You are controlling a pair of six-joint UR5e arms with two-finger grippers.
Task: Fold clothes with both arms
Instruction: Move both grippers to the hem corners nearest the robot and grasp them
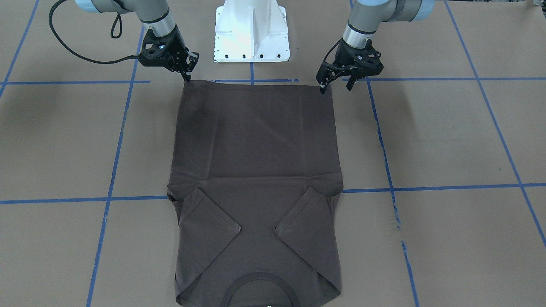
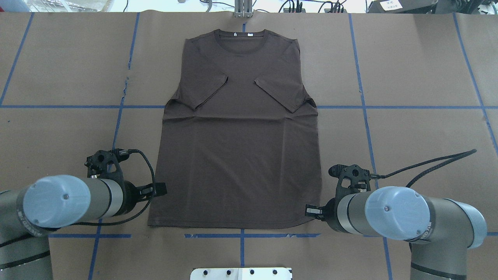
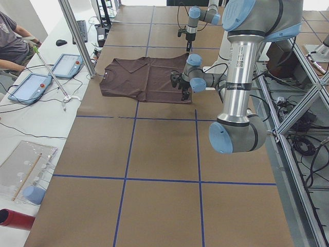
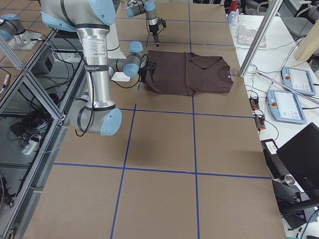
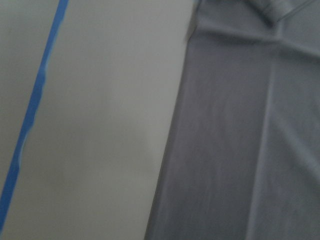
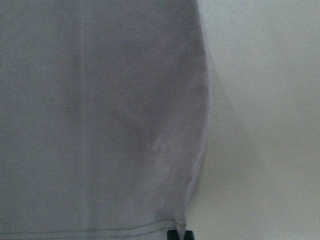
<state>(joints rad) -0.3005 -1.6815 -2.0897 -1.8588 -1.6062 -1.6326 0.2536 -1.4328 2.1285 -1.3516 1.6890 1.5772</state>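
The dark brown T-shirt (image 2: 237, 155) lies flat in the middle of the table (image 2: 420, 136). Its collar (image 2: 243, 39) is at the far edge from the robot, its hem is nearest the white pedestal (image 1: 251, 30), and both sleeves (image 2: 206, 91) are folded inward across the chest. The tabletop is brown paper marked into squares by blue tape (image 2: 365, 116).

Only the side views take in the room. A metal post (image 3: 77, 36) stands at the table's edge, with two handheld control screens (image 3: 68, 66) and a seated person (image 3: 10, 38) beyond it. Only the overhead view fully shows the white neck tags (image 2: 243, 35).

Both arms reach low to the hem corners. The left gripper (image 1: 336, 88) stands with its jaws apart, one tip at its corner. The right gripper (image 1: 187, 78) has its jaws together, and its wrist camera shows the fingertips (image 6: 173, 235) right at the hem corner. Whether cloth is pinched between them cannot be told. The left wrist view is blurred and shows only the shirt's side edge.
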